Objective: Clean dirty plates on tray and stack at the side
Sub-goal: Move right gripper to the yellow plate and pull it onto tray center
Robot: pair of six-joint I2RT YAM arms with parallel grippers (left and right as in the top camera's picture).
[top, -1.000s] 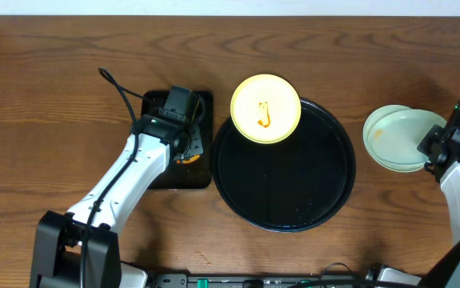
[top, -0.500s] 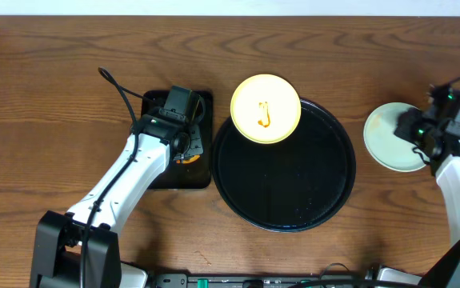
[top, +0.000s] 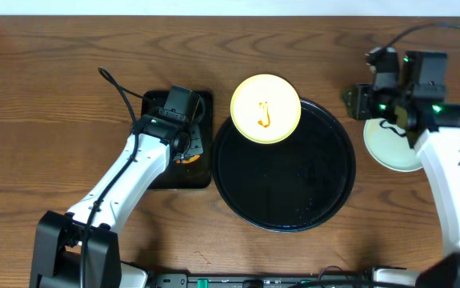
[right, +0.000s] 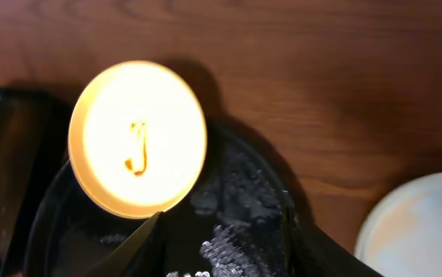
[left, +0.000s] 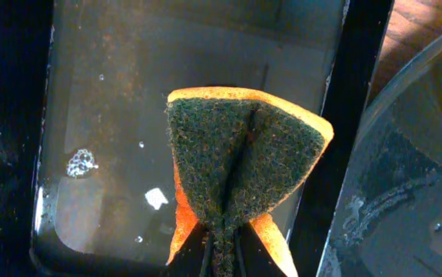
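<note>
Left gripper (left: 219, 250) pinches the sponge (left: 244, 154) just past its tips, over the small rectangular tray (left: 5, 115). Right gripper (right: 221, 238) is spread and empty, with the round tray (right: 240, 192) directly ahead and the sauced yellow plate (right: 137, 138) further ahead-left, perched across the rim. I judge the plate may tip or skid if I pinch its overhanging edge. Versus a second ago, the right arm has left the blue-green stack (right: 420, 223), now squared up off to its right, while the left is unchanged.
</note>
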